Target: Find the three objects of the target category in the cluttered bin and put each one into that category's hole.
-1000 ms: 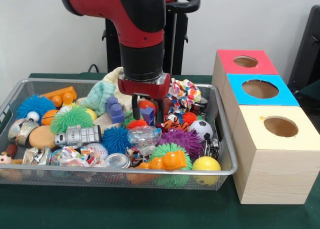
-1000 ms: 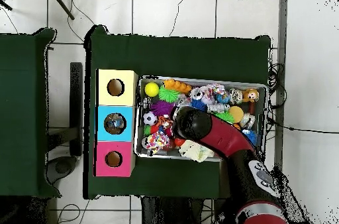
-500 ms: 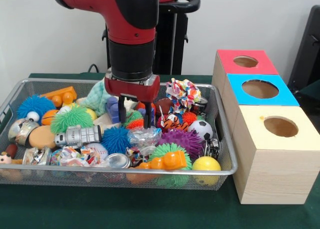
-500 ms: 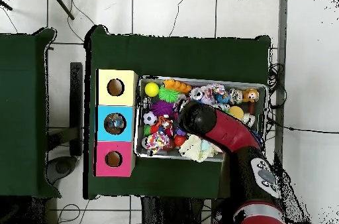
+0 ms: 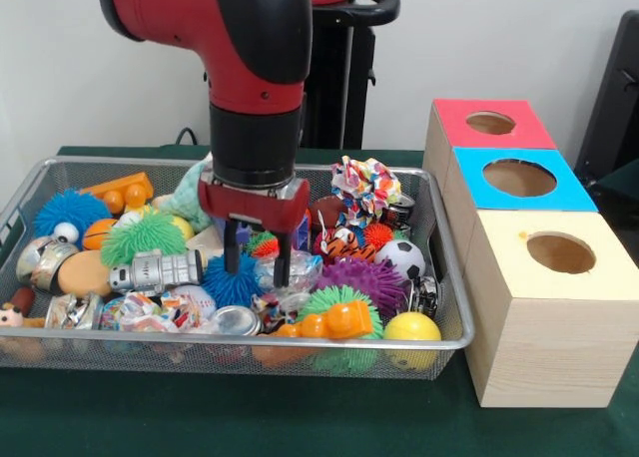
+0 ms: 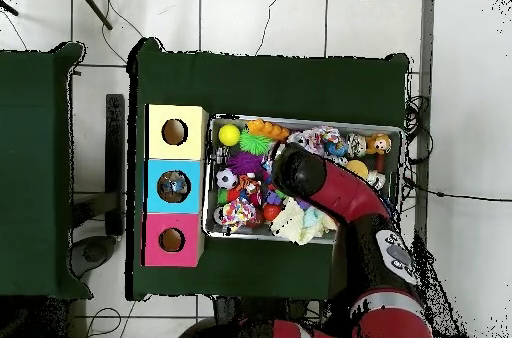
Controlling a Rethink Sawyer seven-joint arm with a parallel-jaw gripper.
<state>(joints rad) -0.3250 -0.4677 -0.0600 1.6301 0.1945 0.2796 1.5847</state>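
The cluttered bin (image 5: 100, 162) is a wide silver wire-mesh basket full of toys; it also shows in the overhead view (image 6: 320, 124). My gripper (image 5: 257, 263) hangs inside it, near the middle, open and empty. Its fingertips (image 5: 232, 260) reach down to a blue spiky ball (image 5: 218, 282) and a clear crinkled plastic piece (image 5: 298, 269). A small orange spiky ball (image 5: 266, 247) shows between the fingers. In the overhead view the red arm (image 6: 300, 171) hides the gripper. Three wooden boxes with holes stand beside the bin: red-topped (image 5: 454, 118), blue-topped (image 5: 479, 164), yellow-topped (image 5: 511, 247).
The bin also holds a purple spiky ball (image 5: 361, 277), a green spiky ball (image 5: 143, 235), a soccer ball (image 5: 404, 257), a yellow ball (image 5: 411, 327), an orange toy (image 5: 335, 322), a silver toy robot and a patterned cloth bow (image 5: 367, 188). The boxes also show in the overhead view (image 6: 175, 186).
My gripper has moved left in the front view, toward the camera and lower, from above the blue block to the blue spiky ball. It stays open.
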